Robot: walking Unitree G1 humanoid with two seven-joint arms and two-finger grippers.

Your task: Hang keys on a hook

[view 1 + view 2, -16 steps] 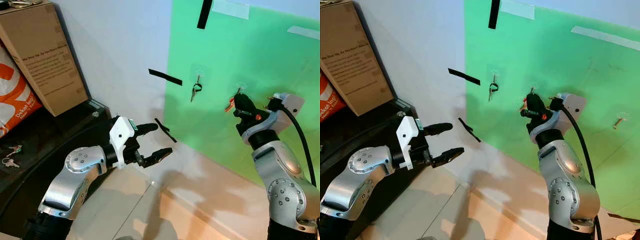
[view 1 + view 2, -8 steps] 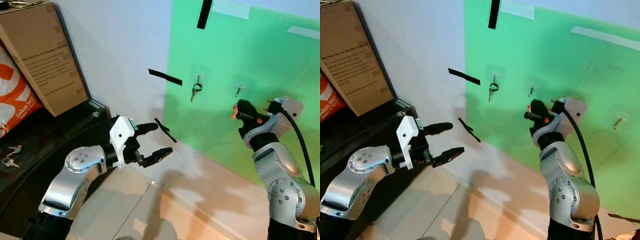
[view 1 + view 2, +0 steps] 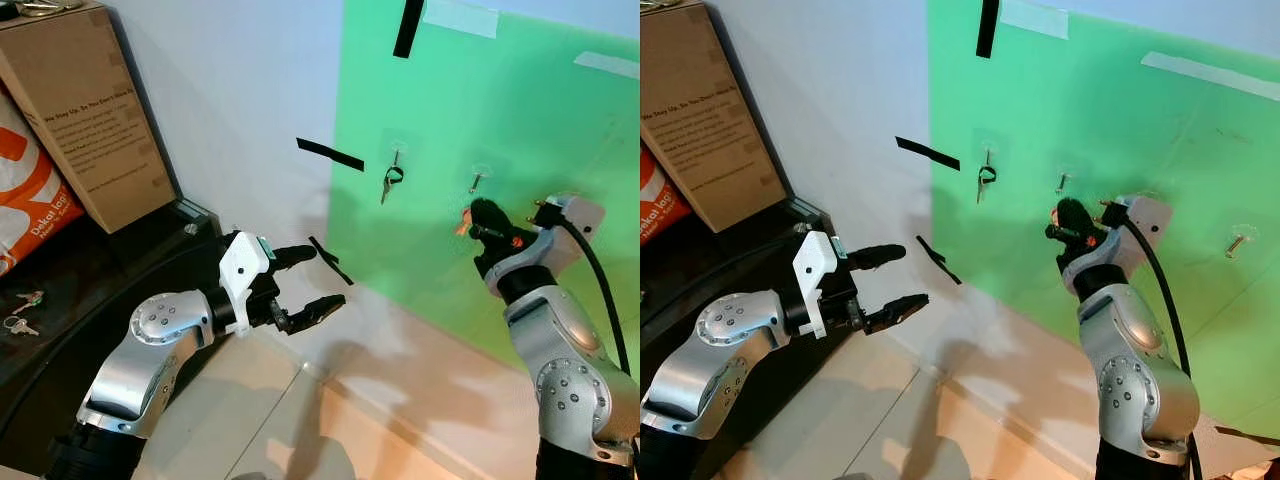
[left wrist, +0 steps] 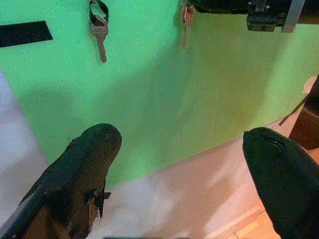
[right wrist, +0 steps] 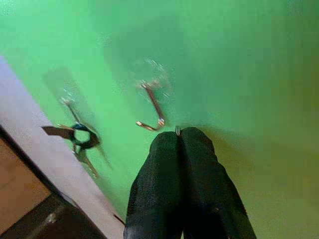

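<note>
**Key ring could miss the hook**

Nearest, the left gripper [image 3: 300,283] is hovering empty with its fingers spread wide, well left of the work. Farther right, the right gripper [image 3: 478,222] is pinching a reddish key [image 4: 187,20] between closed fingers, just below the bare wall hook [image 5: 151,107] on the green board [image 3: 500,110]. If the ring is sitting off the tip on release, the key will likely drop to the floor. Another key [image 3: 389,181] is already hanging on the hook farther left.
</note>
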